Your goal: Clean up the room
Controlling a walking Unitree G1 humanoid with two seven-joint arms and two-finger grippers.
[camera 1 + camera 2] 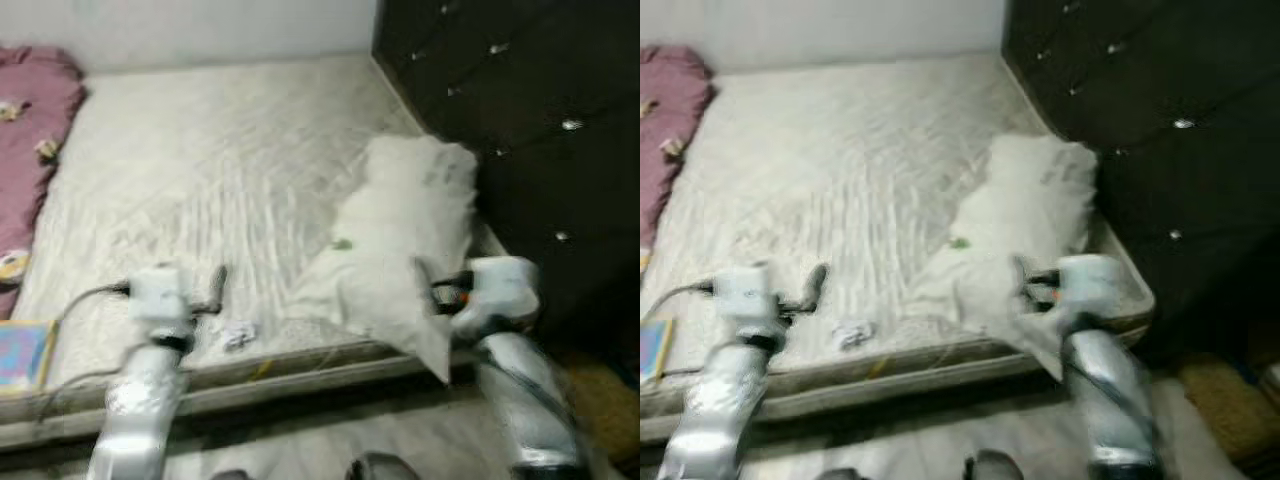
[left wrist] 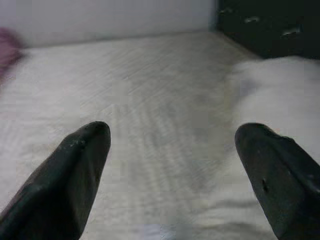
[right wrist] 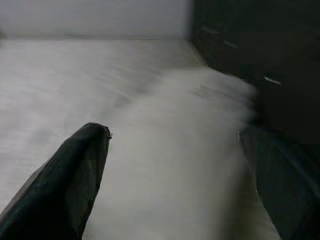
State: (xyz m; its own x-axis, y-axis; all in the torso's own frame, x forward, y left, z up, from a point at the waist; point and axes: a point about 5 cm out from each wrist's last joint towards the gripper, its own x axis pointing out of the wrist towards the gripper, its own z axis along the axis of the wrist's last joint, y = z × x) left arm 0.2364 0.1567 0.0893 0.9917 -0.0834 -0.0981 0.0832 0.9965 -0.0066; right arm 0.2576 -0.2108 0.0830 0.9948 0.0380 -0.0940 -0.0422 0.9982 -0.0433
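A white pillow (image 1: 400, 230) lies askew on the bare white mattress (image 1: 220, 150), near the dark tufted headboard (image 1: 540, 120), with one corner hanging over the front edge. My right gripper (image 1: 430, 285) is open at the pillow's near end, its fingers (image 3: 80, 170) spread above the white fabric. My left gripper (image 1: 215, 290) is open and hovers over the mattress close to the front edge, just behind a small crumpled white scrap (image 1: 237, 335). A tiny green speck (image 1: 342, 243) sits on the pillow.
A pink blanket (image 1: 30, 130) is bunched along the bed's left side. A blue book (image 1: 22, 358) lies at the front left corner. A brown cushion-like thing (image 1: 600, 395) rests on the floor at the right, below the headboard.
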